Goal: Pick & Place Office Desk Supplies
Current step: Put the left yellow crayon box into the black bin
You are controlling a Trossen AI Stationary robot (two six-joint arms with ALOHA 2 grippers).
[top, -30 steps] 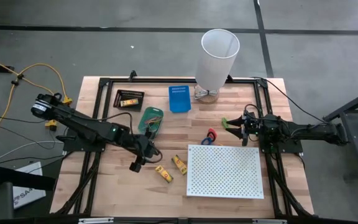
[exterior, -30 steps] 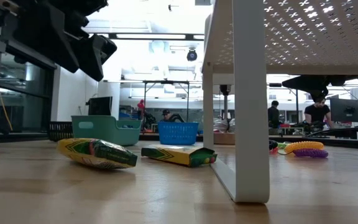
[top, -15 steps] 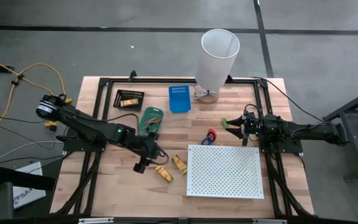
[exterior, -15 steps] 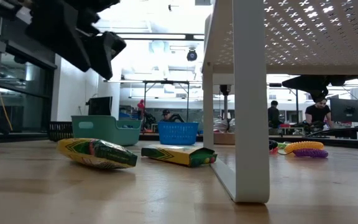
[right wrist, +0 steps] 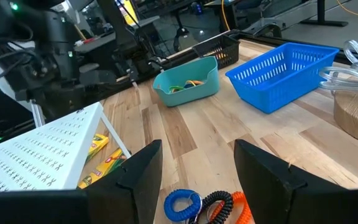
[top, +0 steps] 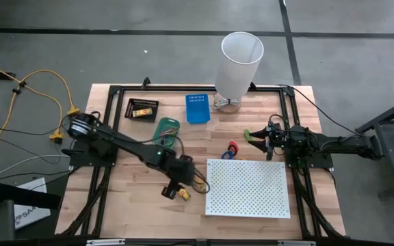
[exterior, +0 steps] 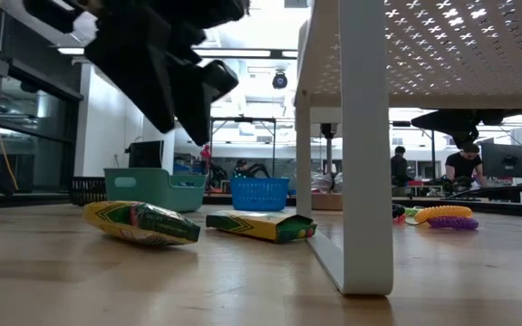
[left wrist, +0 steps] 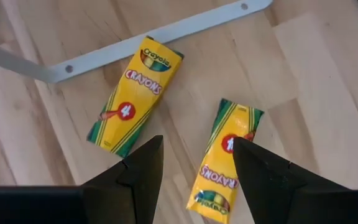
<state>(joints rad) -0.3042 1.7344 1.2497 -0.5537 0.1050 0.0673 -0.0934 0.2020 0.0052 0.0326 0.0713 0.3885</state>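
Note:
Two yellow-and-green crayon packs lie flat on the wood: one (left wrist: pixel 135 93) by the white board's foot, the other (left wrist: pixel 225 158) nearer my left gripper (left wrist: pixel 194 171). That gripper hovers open above them, slanting down, touching neither; from overhead it (top: pixel 172 189) covers part of the nearer pack (top: pixel 183 195), and the other pack (top: pixel 197 180) lies beside it. A third pack sits in a black tray (top: pixel 142 108). Rubber bands fill a green bin (top: pixel 166 130). Red and blue coiled loops (top: pixel 231 149) lie mid-table. My right gripper (top: pixel 258 137) waits open at the right.
A large white perforated board (top: pixel 247 188) stands on legs just right of the packs; its foot (exterior: pixel 365 181) is close to them. A blue basket (top: pixel 197 107) and a tall white bin (top: pixel 240 61) stand at the far edge.
My left gripper has swung toward the table's right edge, from open wood to above the two crayon packs, and tipped further downward. Its fingers have stayed open. The packs have not moved.

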